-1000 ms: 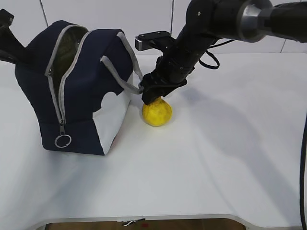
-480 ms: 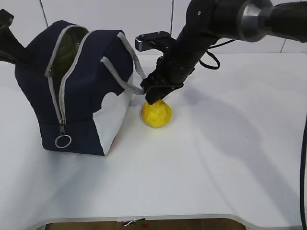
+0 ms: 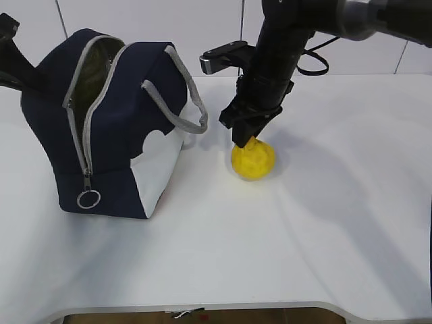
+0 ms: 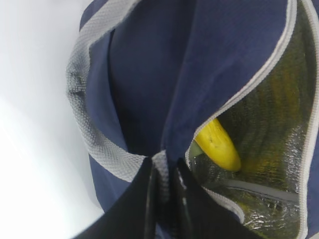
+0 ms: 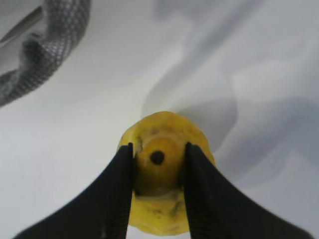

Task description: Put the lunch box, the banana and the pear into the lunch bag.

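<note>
Pear pinched at its top

My right gripper (image 5: 158,164) clamps the pear's (image 3: 253,159) neck, fruit directly below my fingers; the bag (image 3: 108,121) sits off to my side, left gripper (image 4: 164,184) clenched on its edge.

Bright, even light; soft shadows; wrist views slightly blurred.

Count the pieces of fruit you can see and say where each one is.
2. The pear sits right of the lunch bag, clamped at its top by the right pincer. The banana lies inside the bag. More may be hidden there.
</note>
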`<move>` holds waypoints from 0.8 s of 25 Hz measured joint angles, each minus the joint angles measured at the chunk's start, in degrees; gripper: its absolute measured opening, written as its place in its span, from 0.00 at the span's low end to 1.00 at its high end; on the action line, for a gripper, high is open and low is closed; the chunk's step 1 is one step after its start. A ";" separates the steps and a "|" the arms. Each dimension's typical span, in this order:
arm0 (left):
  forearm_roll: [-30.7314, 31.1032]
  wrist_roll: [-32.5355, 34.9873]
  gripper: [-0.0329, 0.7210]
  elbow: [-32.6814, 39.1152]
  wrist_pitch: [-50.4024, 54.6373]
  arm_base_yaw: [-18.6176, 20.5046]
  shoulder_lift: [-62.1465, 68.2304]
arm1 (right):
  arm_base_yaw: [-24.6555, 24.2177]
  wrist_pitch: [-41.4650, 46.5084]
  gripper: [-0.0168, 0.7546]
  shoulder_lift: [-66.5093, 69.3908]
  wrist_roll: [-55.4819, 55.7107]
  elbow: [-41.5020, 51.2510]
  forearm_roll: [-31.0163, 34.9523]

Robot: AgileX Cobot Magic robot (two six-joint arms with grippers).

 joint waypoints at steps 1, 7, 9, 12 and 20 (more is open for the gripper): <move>0.00 0.00 0.08 0.00 0.00 0.00 0.00 | 0.00 0.00 0.35 -0.11 0.48 -0.09 -1.00; 0.00 0.00 0.08 0.00 0.00 0.00 0.00 | 0.00 0.51 0.35 -6.05 3.53 -0.09 -5.66; 0.00 0.00 0.08 0.00 0.00 0.00 0.00 | 0.00 0.77 0.35 -9.35 3.85 -0.28 -5.77; 0.00 0.00 0.08 0.00 0.00 0.00 0.00 | 0.00 1.59 0.35 -13.35 4.09 -2.39 -3.35; 0.00 0.00 0.08 0.00 0.10 0.00 0.00 | 0.00 -3.06 0.35 -14.59 -3.86 -11.78 32.96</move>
